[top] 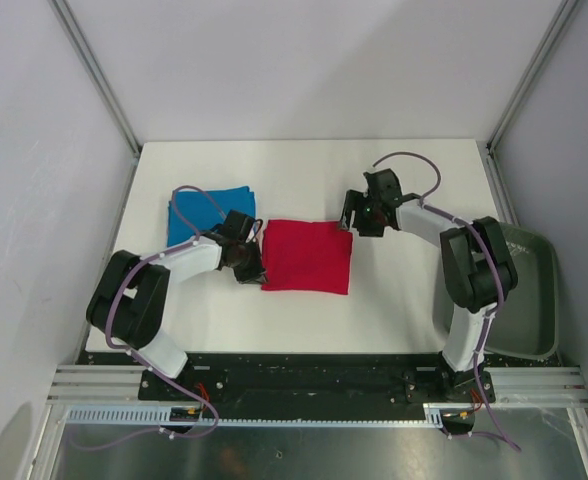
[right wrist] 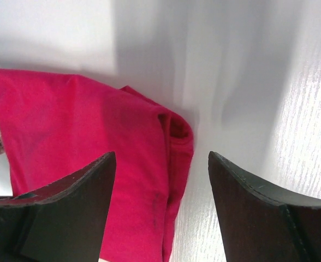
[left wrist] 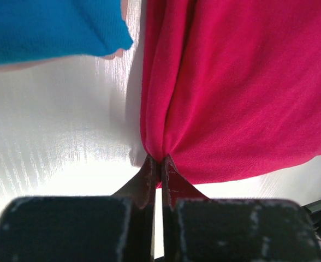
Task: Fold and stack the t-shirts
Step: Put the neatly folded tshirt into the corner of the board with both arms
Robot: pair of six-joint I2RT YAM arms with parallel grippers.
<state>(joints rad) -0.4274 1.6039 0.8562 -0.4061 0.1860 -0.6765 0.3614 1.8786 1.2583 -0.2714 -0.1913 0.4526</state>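
Red t-shirt (top: 307, 257) lies folded mid-bench (top: 304, 175), just right of the folded blue t-shirt (top: 209, 210). Left fingers (left wrist: 147, 183) are clamped on its left edge. Right fingers (right wrist: 78, 185) stand apart over its far right corner, empty. Judged: folding done, stacking due. Next move: carry red onto blue without spilling the folds.

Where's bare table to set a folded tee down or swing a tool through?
Free: the wide strip of white table beyond the folded blue cloth t-shirt and folded red cloth t-shirt, and the near strip in front of the red one. Crowded: the gap between the shirts, where the left tool pinches the red edge.
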